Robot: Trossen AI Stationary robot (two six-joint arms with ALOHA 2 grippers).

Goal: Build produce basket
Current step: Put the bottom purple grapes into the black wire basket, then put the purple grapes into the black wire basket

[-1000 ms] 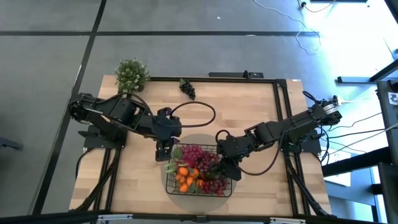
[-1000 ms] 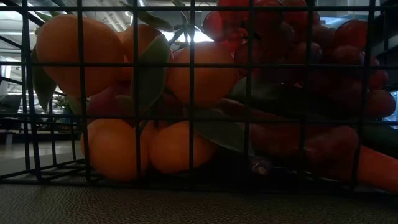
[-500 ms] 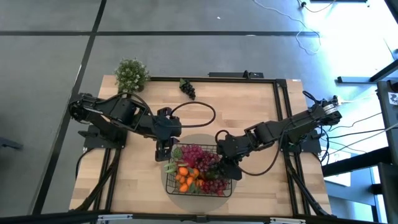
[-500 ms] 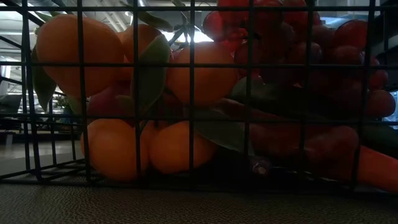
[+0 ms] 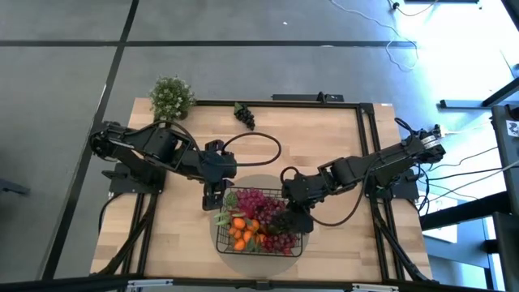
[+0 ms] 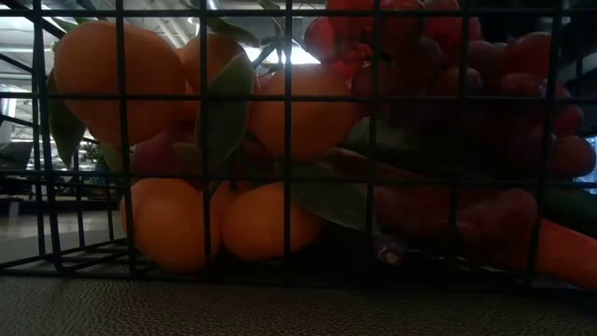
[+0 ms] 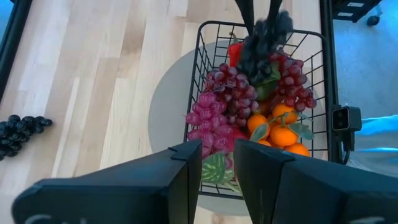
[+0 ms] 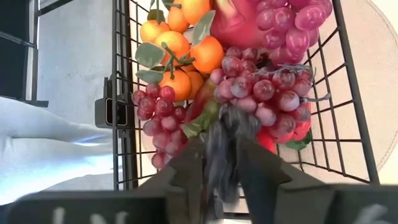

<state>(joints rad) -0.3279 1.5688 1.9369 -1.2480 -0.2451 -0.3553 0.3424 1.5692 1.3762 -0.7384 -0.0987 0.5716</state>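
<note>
My left gripper [image 5: 212, 197] hovers just off the left rim of the black wire-mesh basket [image 5: 296, 250], fingers parted, empty, waiting. Basket sits on the table's near edge, piled with oranges [image 5: 241, 231] and red grapes [image 5: 258, 201]. My right gripper [image 5: 295, 221] is letting go of a dark grape bunch [image 8: 222, 140] over the right side, apparently to set it down.

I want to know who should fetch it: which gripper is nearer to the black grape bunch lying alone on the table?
Left. The left gripper hangs at the basket's far-left corner, nearer the black grape bunch by the table's far edge. The right gripper is over the basket's right side, farther away.
</note>
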